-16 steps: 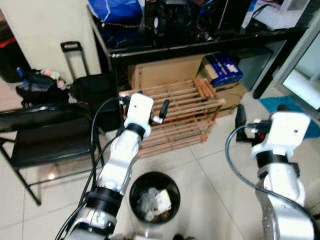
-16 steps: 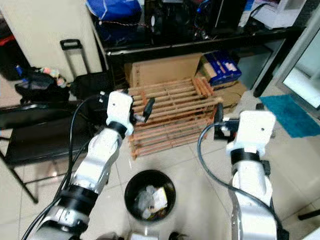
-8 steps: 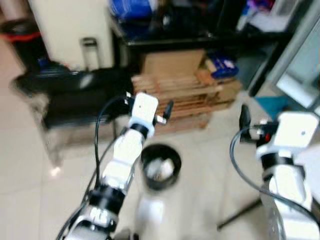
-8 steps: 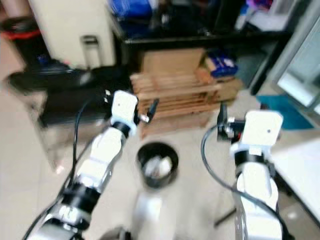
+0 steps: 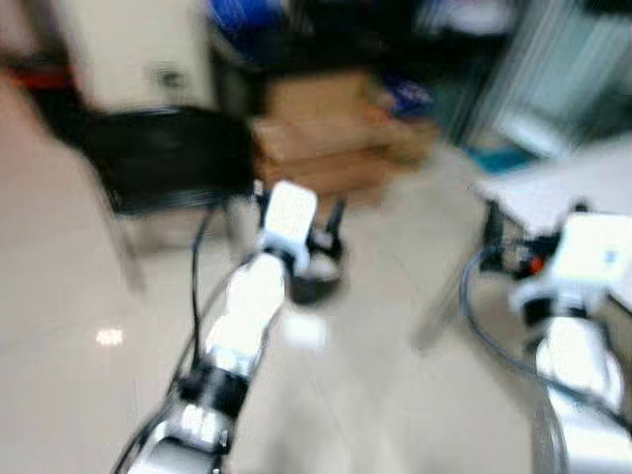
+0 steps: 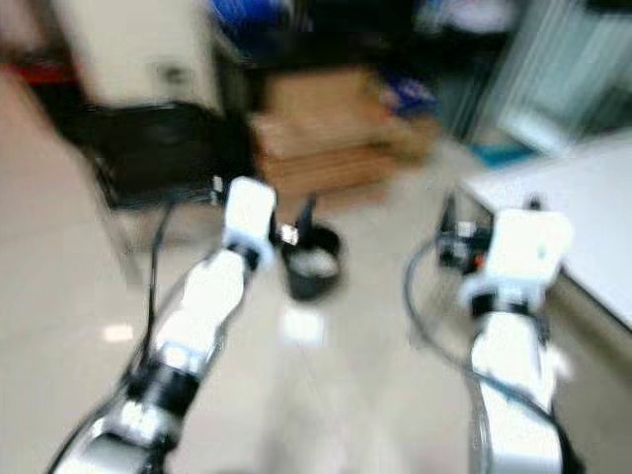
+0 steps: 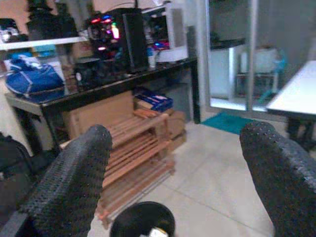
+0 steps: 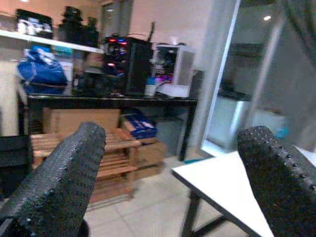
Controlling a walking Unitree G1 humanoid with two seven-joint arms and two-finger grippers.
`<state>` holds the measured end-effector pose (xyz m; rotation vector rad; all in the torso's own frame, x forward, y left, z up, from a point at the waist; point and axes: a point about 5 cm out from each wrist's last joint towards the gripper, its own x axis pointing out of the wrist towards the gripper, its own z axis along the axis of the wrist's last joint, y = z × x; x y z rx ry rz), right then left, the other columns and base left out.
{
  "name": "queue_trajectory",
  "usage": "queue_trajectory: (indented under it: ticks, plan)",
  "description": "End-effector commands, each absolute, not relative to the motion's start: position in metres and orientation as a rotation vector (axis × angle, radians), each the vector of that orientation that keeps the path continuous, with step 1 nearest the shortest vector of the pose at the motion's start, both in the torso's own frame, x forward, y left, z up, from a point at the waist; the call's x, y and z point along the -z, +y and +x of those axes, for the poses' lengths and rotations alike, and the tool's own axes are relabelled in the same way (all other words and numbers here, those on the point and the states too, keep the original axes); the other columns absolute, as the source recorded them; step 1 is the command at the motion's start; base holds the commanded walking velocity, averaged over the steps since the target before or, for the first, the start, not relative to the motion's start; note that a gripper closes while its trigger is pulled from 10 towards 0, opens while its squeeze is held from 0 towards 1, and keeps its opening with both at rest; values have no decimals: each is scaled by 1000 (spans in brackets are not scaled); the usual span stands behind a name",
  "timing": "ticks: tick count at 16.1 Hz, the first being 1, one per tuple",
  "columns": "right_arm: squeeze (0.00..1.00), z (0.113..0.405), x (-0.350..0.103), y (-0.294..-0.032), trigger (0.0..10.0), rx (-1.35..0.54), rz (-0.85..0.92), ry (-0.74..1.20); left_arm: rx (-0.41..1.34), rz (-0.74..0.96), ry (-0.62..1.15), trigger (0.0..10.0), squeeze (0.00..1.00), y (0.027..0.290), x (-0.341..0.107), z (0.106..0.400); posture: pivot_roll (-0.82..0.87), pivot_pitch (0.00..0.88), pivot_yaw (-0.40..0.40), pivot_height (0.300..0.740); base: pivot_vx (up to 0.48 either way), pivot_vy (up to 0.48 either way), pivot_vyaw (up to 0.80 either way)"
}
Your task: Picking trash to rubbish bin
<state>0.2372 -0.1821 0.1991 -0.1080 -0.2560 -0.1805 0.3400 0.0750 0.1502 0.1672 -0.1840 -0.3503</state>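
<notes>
The bin [image 7: 143,221] is sitting on the floor near the wooden rack [image 7: 136,155], some trash already lying inside. Both tools, left tool [image 7: 177,177] and right tool [image 8: 168,182], are hanging spread and carrying nothing; more picking probably remains.

A pale tiled floor [image 5: 395,395] carries a round black bin [image 7: 143,222] with scraps inside. Just behind it stands a wooden slatted rack [image 7: 136,153], with cardboard boxes [image 7: 98,116] under a black table [image 7: 123,81] and a black chair [image 5: 163,163] nearby.
</notes>
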Motion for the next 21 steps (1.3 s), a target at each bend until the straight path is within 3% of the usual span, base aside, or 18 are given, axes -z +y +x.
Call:
queue_trajectory:
  ticks: [1,14,17,21]
  plan:
    - [0,236,-198,-185,10000,195,-109,-247,351,176,-189,10000,0,73,-151,340,123,44,-45,740,0,0,-800]
    - [0,234,-197,-185,10000,194,-109,-236,420,110,-167,10000,0,65,-152,342,101,55,-46,740,0,0,-800]
    - [0,234,-198,-184,10000,187,-121,-240,431,103,-167,10000,0,64,-152,342,99,57,-47,740,0,0,0]
    - [0,234,-198,-182,10000,180,-125,-240,434,108,-165,10000,0,63,-153,343,99,56,-46,740,0,-407,0]
